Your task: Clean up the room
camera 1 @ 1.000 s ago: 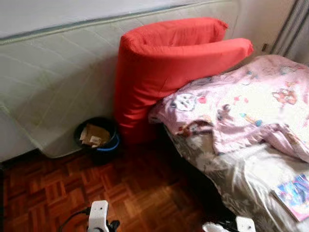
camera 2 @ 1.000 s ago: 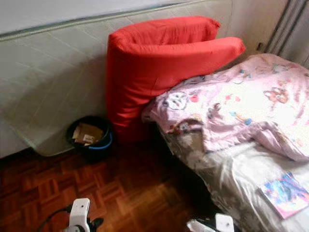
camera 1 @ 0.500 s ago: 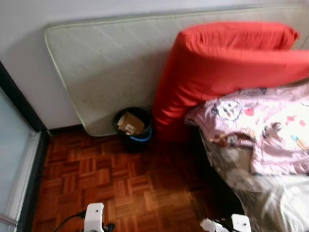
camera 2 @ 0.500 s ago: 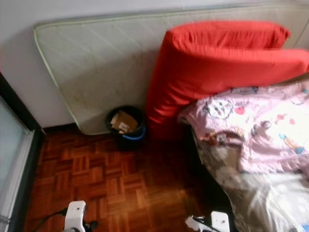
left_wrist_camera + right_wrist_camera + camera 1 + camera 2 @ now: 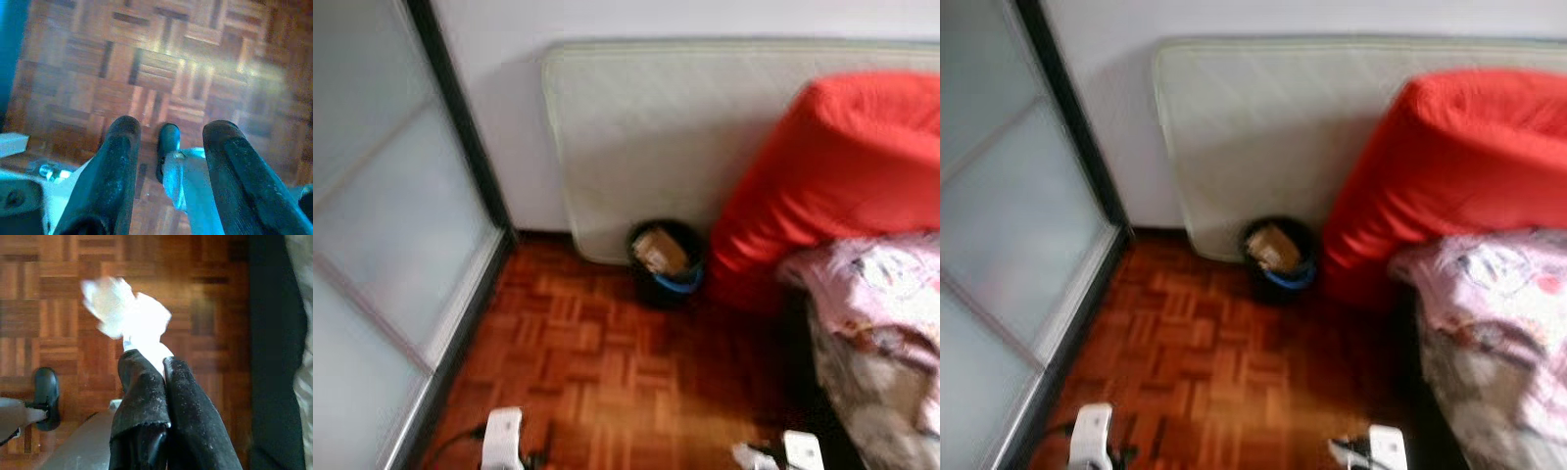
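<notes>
One crumpled white tissue (image 5: pixel 128 313) pinched in right hand (image 5: pixel 154 367), left hand (image 5: pixel 168 142) spread, one bin (image 5: pixel 666 262).

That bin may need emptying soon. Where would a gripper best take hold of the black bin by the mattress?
Probably the front part of the rim of the bin, coming from above on the floor side. The bin stands upright with its mouth open upward; the mattress stands close behind it and the red cushion beside it, so the floor side is free. The view is blurred, so any handle is unclear.
</notes>
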You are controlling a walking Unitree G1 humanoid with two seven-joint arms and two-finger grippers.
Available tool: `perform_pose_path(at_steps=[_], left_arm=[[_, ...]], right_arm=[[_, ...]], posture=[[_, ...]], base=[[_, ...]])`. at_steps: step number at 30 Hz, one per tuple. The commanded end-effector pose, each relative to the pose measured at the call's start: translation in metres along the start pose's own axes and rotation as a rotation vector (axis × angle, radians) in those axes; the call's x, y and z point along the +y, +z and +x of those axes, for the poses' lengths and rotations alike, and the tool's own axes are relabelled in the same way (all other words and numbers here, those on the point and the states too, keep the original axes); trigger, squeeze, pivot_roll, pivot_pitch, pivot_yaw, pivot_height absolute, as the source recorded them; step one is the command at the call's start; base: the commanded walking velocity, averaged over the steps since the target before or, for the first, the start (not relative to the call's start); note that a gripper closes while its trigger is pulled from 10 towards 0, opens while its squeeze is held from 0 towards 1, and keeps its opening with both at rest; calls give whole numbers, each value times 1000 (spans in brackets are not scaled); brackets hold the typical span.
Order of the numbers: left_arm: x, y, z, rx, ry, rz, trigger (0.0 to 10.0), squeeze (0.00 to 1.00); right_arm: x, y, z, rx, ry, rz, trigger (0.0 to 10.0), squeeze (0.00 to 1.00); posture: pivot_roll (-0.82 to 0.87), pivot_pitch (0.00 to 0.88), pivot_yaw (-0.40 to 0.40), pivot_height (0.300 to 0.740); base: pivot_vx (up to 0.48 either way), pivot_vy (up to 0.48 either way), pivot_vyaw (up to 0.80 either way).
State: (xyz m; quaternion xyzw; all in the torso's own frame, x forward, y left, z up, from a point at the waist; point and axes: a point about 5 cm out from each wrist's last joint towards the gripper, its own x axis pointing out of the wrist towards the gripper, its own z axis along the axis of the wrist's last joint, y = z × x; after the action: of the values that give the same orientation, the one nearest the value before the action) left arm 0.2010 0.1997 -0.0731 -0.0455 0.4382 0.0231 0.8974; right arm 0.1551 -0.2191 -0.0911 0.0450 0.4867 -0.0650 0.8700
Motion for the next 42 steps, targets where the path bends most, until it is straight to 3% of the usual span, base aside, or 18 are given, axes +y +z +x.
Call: perform_pose_path(at_steps=[1, 4, 12, 13, 16, 25, 42], left_arm=[[0, -5, -1, 14, 6, -1, 10000, 0], [0, -5, -1, 7, 5, -4, 10000, 0], [0, -5, -1, 0, 11, -19, 10000, 0], [0, -4, -1, -1, 11, -22, 10000, 0], [0, -4, -1, -4, 14, -25, 10000, 0], [1, -3, -1, -9, 26, -33, 10000, 0], [0, -2, 0, -15, 33, -42, 10000, 0]], right_arm=[[-3, -4, -1, 9, -4, 4, 10000, 0], [-6, -4, -1, 1, -33, 37, 10000, 0], [-6, -4, -1, 14, -30, -1, 10000, 0], [-7, -2, -1, 4, -40, -41, 10000, 0], [-11, -1, -2, -4, -82, -5, 10000, 0], [-9, 0, -1, -8, -57, 20, 10000, 0], [-7, 4, -1, -32, -40, 68, 10000, 0]], posture=[[-43, 0, -3, 740], [-43, 0, -4, 740], [-42, 0, -7, 740], [-41, 0, -7, 740], [-40, 0, -7, 740], [-40, 0, -8, 740], [-37, 0, -10, 740]], base=[[0, 0, 0], [0, 0, 0], [363, 0, 0], [416, 0, 0], [431, 0, 533], [436, 0, 789], [437, 0, 0]])
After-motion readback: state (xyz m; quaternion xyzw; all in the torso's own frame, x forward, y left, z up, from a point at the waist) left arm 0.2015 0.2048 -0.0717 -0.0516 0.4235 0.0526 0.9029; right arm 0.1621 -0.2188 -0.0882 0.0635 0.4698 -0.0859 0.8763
